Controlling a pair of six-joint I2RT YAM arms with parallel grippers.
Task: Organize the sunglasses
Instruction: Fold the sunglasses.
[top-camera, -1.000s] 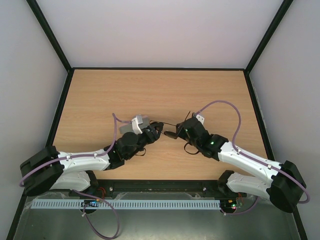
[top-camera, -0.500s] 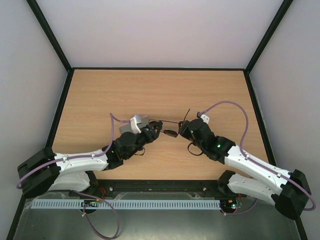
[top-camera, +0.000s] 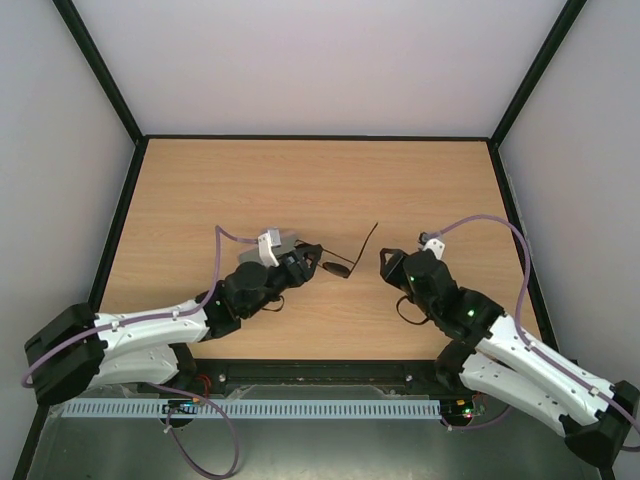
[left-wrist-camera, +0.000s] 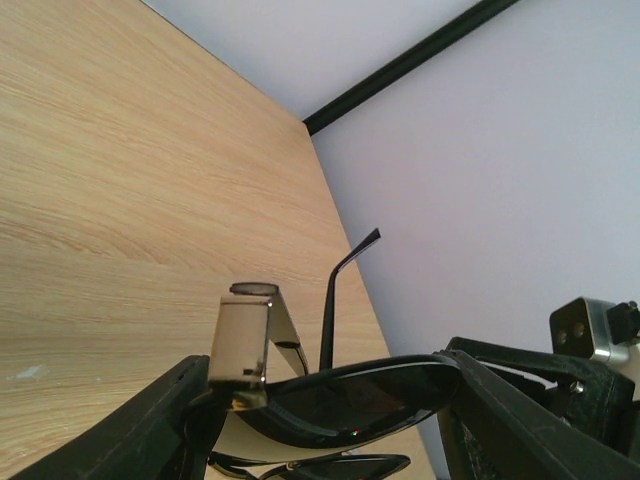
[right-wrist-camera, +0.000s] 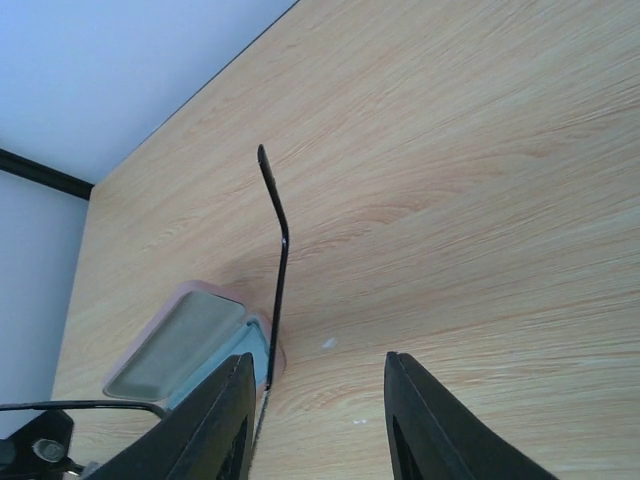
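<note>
The right gripper (right-wrist-camera: 315, 385) is out over the table. Its fingers are spread with nothing between them, and it is apart from the glasses. The left gripper (top-camera: 312, 262) is clamped on the sunglasses (left-wrist-camera: 350, 395) by the front. It seems to hold them just above the table (top-camera: 300, 180), near the middle. One temple (right-wrist-camera: 280, 250) sticks straight out, unfolded; I cannot tell how the other lies. Just past the glasses, beside the left wrist, the pink case (right-wrist-camera: 175, 345) lies open on the table with no glasses in it. So I judge the task about half done. The glasses are in hand, but the temple is not yet folded, and the glasses are not yet laid in the case.
</note>
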